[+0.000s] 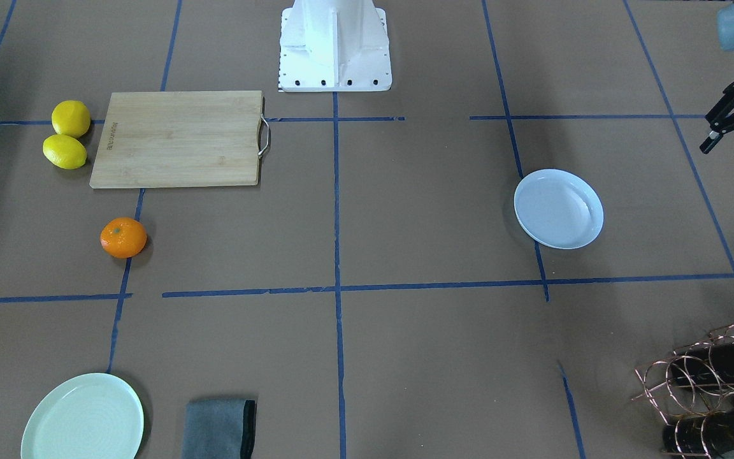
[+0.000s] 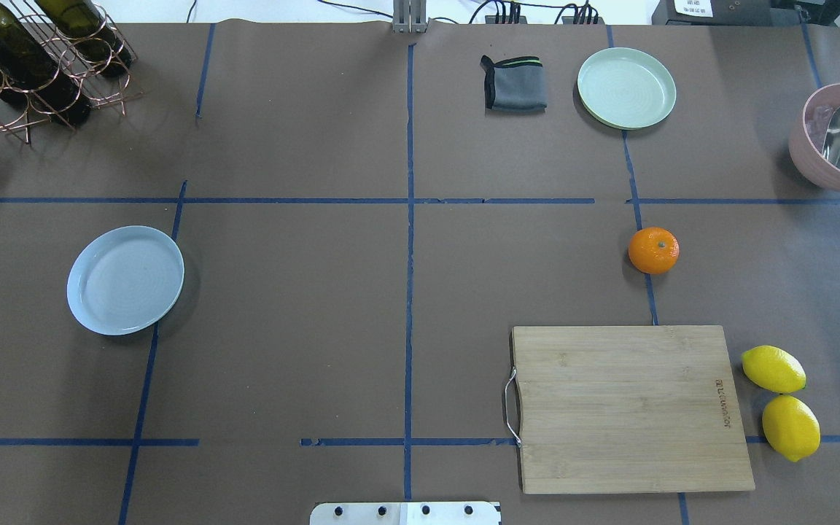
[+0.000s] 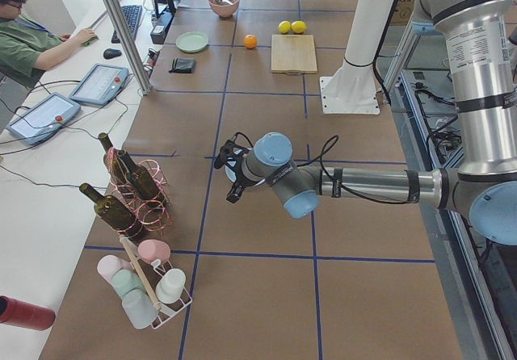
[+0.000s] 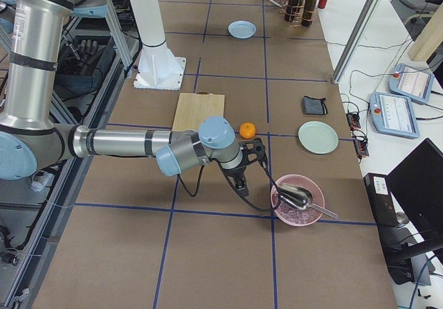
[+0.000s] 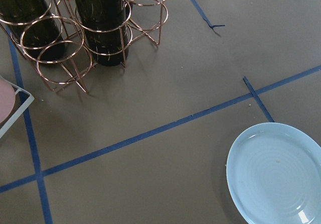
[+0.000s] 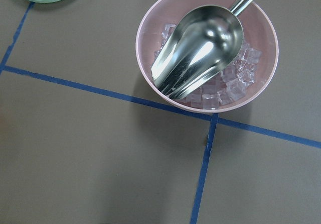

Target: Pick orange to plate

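Orange is sitting on the brown table, right on a strip of blue tape, in the half nearer the robot's right arm. It is lying between the wooden cutting board and the pale green plate, touching neither. Nothing is gripping it. Two lemons are resting just beside the board's far short edge, and a folded grey cloth is lying next to the green plate.

The white plate is standing in the other half of the table, well apart from the orange, and nothing is lying on it.

The left gripper is hovering above the table near that white plate, off to its outer side, with its fingers spread wide and nothing between them. A wire rack of wine bottles is showing in its wrist view, beyond the plate.

The right gripper is hanging near the orange and close to a pink bowl that is holding ice cubes and a metal scoop. It is appearing only in a side view, with its fingers spread wide.
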Robot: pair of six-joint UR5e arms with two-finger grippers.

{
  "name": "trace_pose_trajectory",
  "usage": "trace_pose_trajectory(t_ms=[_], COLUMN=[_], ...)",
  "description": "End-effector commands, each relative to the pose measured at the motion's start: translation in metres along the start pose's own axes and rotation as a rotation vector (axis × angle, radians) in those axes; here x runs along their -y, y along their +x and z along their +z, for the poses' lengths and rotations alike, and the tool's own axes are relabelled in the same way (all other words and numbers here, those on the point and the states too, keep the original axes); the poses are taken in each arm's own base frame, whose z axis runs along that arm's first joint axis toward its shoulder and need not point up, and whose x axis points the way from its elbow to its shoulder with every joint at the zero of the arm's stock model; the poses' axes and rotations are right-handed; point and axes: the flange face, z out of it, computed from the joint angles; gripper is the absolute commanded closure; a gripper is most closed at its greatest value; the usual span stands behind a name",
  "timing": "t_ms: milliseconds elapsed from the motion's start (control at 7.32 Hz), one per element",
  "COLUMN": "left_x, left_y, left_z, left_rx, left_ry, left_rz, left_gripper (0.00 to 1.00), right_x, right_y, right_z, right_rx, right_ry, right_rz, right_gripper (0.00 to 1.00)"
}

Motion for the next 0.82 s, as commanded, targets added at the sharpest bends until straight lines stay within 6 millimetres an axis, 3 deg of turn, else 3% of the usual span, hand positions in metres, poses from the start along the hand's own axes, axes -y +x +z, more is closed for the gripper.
trace_pose_trajectory(t_ms=[0, 273, 547, 683], left_x=[-0.018, -0.03, -0.028, -0.032], left_y=[0.045, 0.066, 0.106, 0.107], left_z=[0.057, 0.097, 0.161, 0.18], left_rx=[0.016, 0.037, 0.047, 0.067], left_ry=[-0.002, -0.025, -0.021, -0.025], left_rz=[-0.153, -0.17, -0.226, -0.22], left_gripper=[0.32, 0.32, 0.32, 0.35], right_x=[-0.001, -0.004, -0.004, -0.004], right_y=[0.002, 0.007, 0.007, 0.007], right_z=[0.001, 0.006, 0.007, 0.007], right_rx=[0.0, -0.001, -0.001, -0.001], right_ry=[-0.003, -0.013, -0.014, -0.014], right_rz=[0.005, 0.015, 0.014, 0.014], right_gripper=[0.0, 0.0, 0.0, 0.0])
